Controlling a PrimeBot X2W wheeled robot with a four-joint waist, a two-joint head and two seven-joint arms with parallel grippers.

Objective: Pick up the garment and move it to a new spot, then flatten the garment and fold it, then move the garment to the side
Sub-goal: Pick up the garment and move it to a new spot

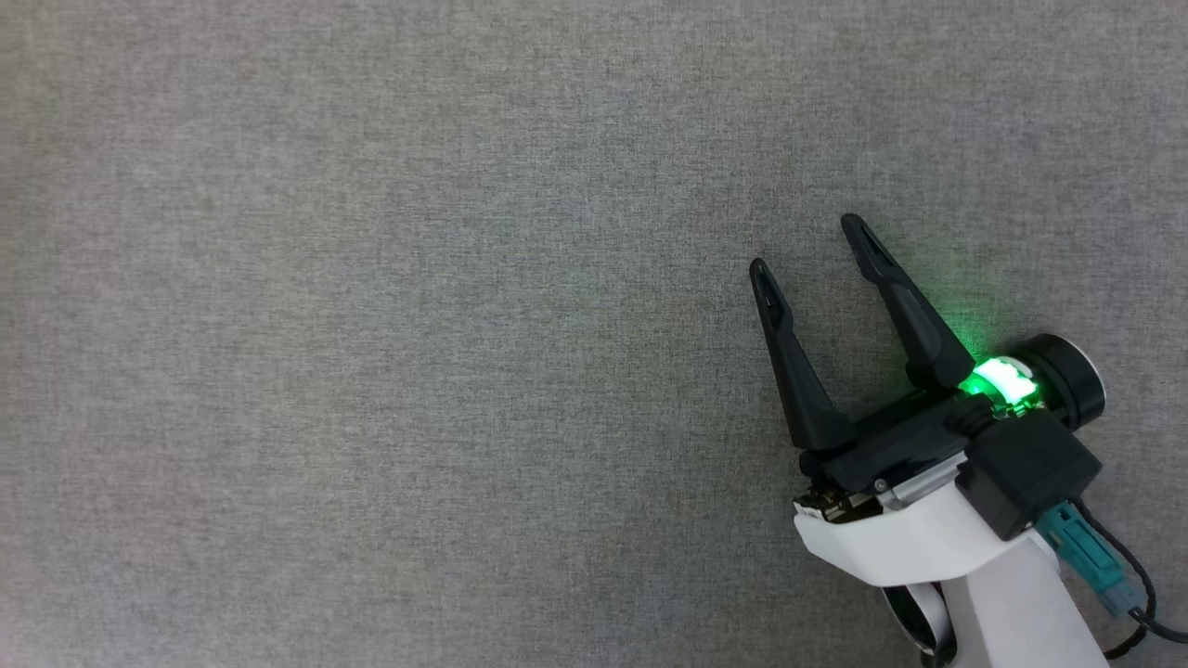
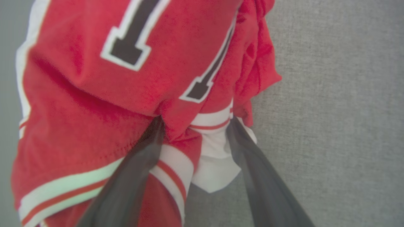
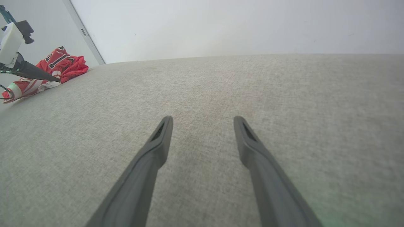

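The garment point(image 2: 94, 94) is a red jersey with black, white-outlined numbers and white striped-trim sleeves, lying crumpled on the grey cloth surface. My left gripper point(image 2: 195, 122) is open, its two dark fingers point(image 2: 142, 164) spread wide with their tips pushed against the fabric. A white sleeve fold lies between them. In the right wrist view the garment point(image 3: 68, 64) sits in a heap at the far left, with the left gripper's fingers point(image 3: 31, 72) reaching into it. My right gripper point(image 1: 806, 246) hovers open above bare cloth, far from the garment, and nothing is between its fingers point(image 3: 157, 148).
The grey woven surface point(image 1: 371, 325) stretches wide around the right gripper. Its far edge meets a white wall point(image 3: 221, 25). A pale vertical strip point(image 3: 85, 34) runs along the wall behind the garment.
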